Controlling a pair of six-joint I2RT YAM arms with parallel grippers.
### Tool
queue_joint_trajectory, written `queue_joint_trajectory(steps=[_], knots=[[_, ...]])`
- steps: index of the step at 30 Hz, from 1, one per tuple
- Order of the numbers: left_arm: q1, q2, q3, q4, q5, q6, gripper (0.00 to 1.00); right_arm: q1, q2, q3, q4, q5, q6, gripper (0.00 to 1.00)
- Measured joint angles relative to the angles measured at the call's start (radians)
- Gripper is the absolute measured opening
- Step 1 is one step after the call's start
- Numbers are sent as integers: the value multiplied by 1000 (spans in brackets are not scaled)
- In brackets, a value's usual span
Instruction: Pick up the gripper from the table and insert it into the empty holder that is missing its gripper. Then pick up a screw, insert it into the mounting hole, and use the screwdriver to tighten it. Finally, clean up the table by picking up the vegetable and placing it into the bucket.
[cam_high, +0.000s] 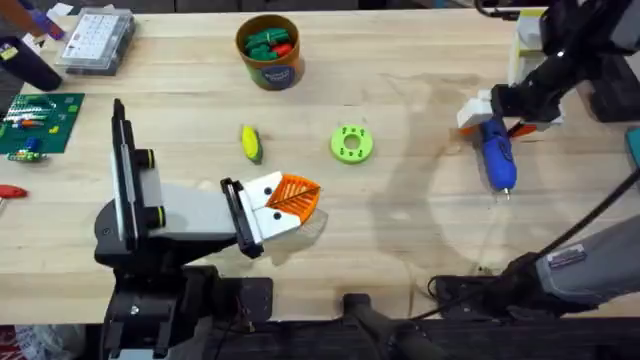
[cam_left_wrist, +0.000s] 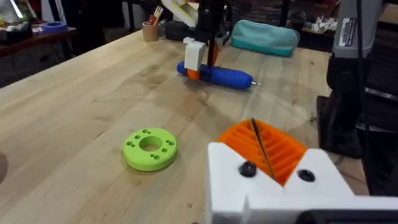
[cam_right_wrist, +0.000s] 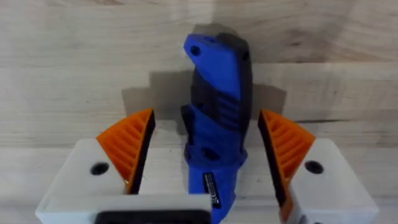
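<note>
1. The right gripper stands over the screwdriver at 3 o'clock on the table. Its orange pads are spread wide on either side of the blue body, apart from it, so it holds nothing. The tool lies flat with its tip toward 6 o'clock.
2. The left gripper rests low near the table's middle, toward 7 o'clock. Its pads are pressed together and empty.
3. The vegetable lies on the wood just at 11 o'clock of the left gripper, well apart from the bucket.
4. The bucket sits at 12 o'clock and holds green and red toy pieces, not the yellow one, so the clean-up is not done.
5. A green ring lies between the vegetable and the screwdriver.
6. My judgement: the work is at the screwdriver stage. Whether the insertion and screw are finished, I cannot tell. Tightening and clearing the vegetable appear left.
</note>
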Motion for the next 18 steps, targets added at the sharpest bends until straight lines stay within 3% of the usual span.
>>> queue_joint_trajectory(steps=[8, 9, 12, 18], knots=[[0, 0, 0, 0, 0, 0, 4, -2, 42, -2, 16, 19, -3, 989], [0, 0, 0, 0, 0, 0, 4, -1, 43, 0, 15, 22, -5, 951], [0, 0, 0, 0, 0, 0, 4, -4, 44, 2, 16, 33, -11, 762], [0, 0, 0, 0, 0, 0, 4, -8, 49, 5, 31, 49, -20, 128]])
